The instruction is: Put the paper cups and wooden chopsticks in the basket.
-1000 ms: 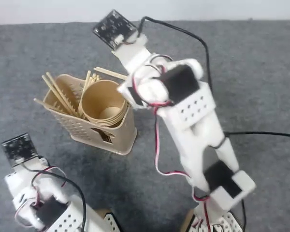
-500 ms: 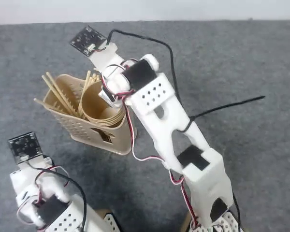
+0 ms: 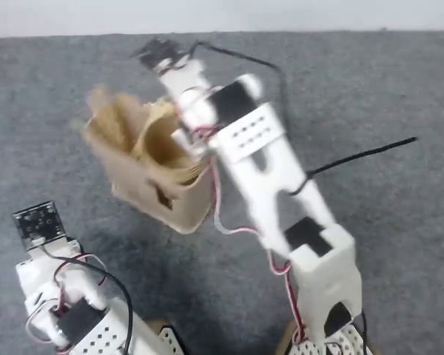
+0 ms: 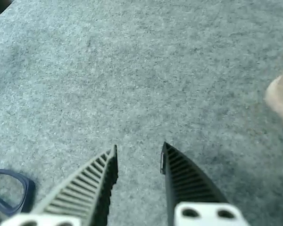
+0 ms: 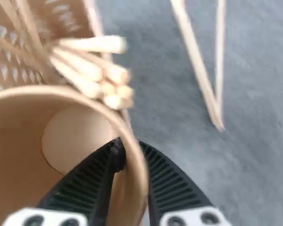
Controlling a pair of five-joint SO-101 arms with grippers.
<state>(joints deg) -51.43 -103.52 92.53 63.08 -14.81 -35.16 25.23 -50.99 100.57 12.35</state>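
In the high view the tan slotted basket [image 3: 144,196] is blurred and tilted on the grey carpet. It holds stacked paper cups [image 3: 163,144] and several wooden chopsticks [image 3: 115,122]. My right arm [image 3: 244,140] leans over its right side. In the right wrist view my right gripper [image 5: 129,157] is shut on the rim of the top paper cup [image 5: 61,141], one finger inside and one outside. A bundle of chopsticks [image 5: 96,77] sticks up beside the cup. Two loose chopsticks [image 5: 198,61] lie on the carpet beyond. My left gripper [image 4: 137,157] hangs open over bare carpet.
My left arm [image 3: 66,303] sits at the near left corner, well apart from the basket. A dark blue ring-shaped object [image 4: 7,190] lies by the left gripper. A black cable [image 3: 362,155] crosses the carpet to the right of the right arm.
My right arm swung over the basket and closed in on the cups. The basket has tipped and shifted, now blurred with motion. The left arm has barely moved.
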